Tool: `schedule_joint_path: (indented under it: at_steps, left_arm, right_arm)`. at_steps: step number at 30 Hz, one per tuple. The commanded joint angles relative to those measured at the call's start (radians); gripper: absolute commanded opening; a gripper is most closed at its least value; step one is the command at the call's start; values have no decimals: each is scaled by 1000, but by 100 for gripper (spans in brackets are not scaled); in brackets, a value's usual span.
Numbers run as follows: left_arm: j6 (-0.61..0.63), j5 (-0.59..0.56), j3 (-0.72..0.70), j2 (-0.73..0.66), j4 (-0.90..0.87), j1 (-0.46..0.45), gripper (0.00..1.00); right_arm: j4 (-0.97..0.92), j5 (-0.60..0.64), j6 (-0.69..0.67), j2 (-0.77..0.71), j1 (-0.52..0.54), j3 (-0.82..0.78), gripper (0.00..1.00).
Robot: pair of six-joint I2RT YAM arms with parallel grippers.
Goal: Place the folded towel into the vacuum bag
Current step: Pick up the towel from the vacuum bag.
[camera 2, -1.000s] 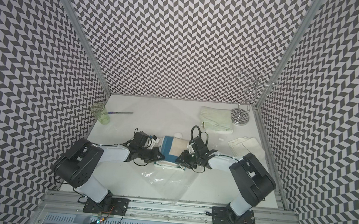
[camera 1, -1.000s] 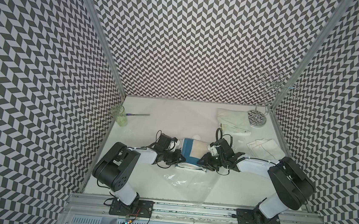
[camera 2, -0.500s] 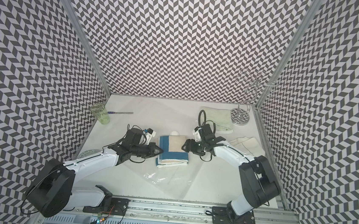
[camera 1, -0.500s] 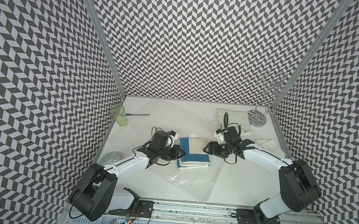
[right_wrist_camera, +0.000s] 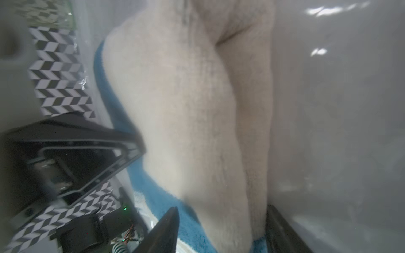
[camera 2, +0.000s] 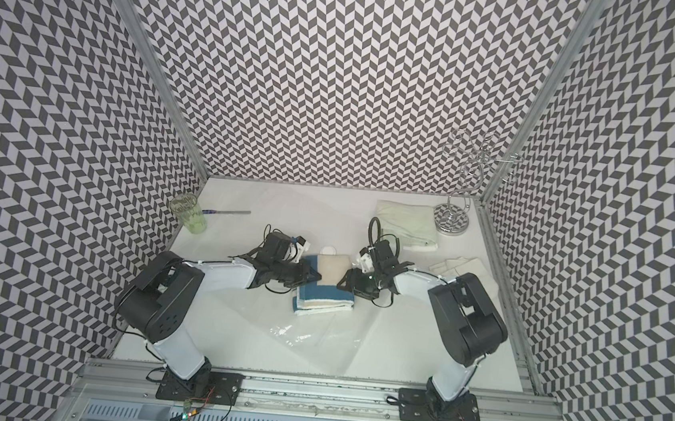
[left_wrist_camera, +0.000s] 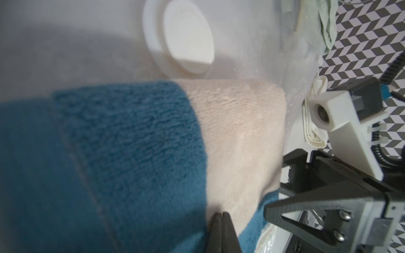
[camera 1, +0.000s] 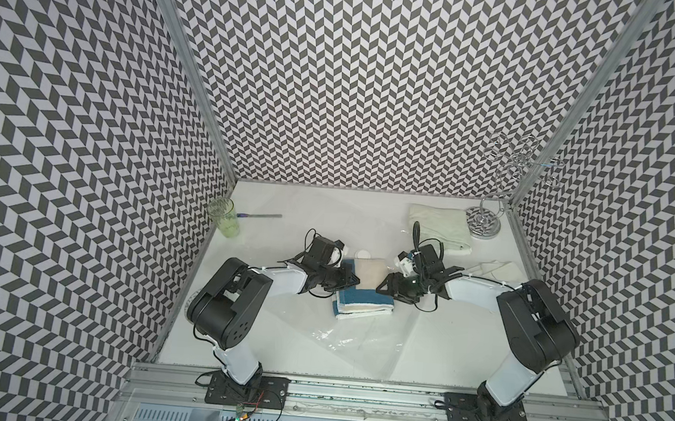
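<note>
Clearly, the towel (camera 1: 364, 291), folded blue and beige, lies at the middle of the table (camera 1: 286, 348) on the spread of the vacuum bag (camera 1: 362, 340). The bag's white valve (camera 1: 363, 254) sits just beside its edge at 12 o'clock. The arms meet it from opposite sides, the left gripper (camera 1: 351, 280) at the towel's 9 o'clock and the right gripper (camera 1: 384, 287) at its 3 o'clock. That looks like a two-sided hold meant to keep the stack square while it is worked deeper between the plastic layers. In both top views the tips are too small to read. The left wrist view settles one: the left fingertips (left_wrist_camera: 217, 230) are pressed together over the towel's top with nothing thick between them, and whether clear plastic is pinched there I cannot tell. The right wrist view settles the other: its jaws stand apart, straddling the beige fold at the towel's edge, though a firm bite cannot be confirmed. The right wrist view shows a milky haze over the cloth, which suggests plastic lies over it, so the towel is probably partly inside; the top views leave that open. They do show what the wrist views miss: a cup (camera 1: 224, 218) at the table's 10 o'clock and a pale green towel (camera 1: 440, 233) at 1 o'clock, well apart.
</note>
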Motion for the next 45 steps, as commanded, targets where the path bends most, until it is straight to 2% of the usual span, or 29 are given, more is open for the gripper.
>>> schedule_joint_path:
  at_steps: [1,4,7,12,14,16,20,26,27,31,34,37,39,45]
  left_arm:
    - [-30,10,-65,30,103,-3,0]
    - [-42,17,-95,49,138,-5,0]
    - [-36,11,-103,58,139,-6,0]
    - [-43,17,-99,82,162,-17,0]
    - [-52,19,-95,89,178,-24,0]
    - [-63,22,-97,98,201,-26,0]
    - [-76,42,-112,74,212,-19,0]
    - [-112,42,-148,-62,203,3,0]
    - [-115,43,-134,-51,210,-8,0]
    - [-118,47,-75,80,245,-30,0]
    - [-134,68,-94,135,300,-29,0]
    - [-140,80,-110,117,311,-26,0]
    - [-129,75,-120,80,286,-18,0]
    - [-87,72,-129,-58,154,45,2]
  right_arm:
    - [53,42,5,45,7,-18,55]
    - [25,95,-5,45,15,16,40]
    - [-98,282,-41,13,52,95,25]
    - [-409,729,-67,43,215,317,17]
    - [-468,834,-56,64,280,380,16]
    - [-501,887,-40,88,338,433,15]
    - [-524,916,-24,140,403,486,13]
    - [-560,976,-57,132,417,512,12]
    - [-553,955,-72,124,417,516,12]
    - [-461,695,-135,78,422,537,10]
    - [-409,505,-105,68,423,538,10]
    - [-329,398,-47,96,423,463,9]
    - [-300,396,-26,126,421,405,7]
    - [-287,510,-17,181,382,272,6]
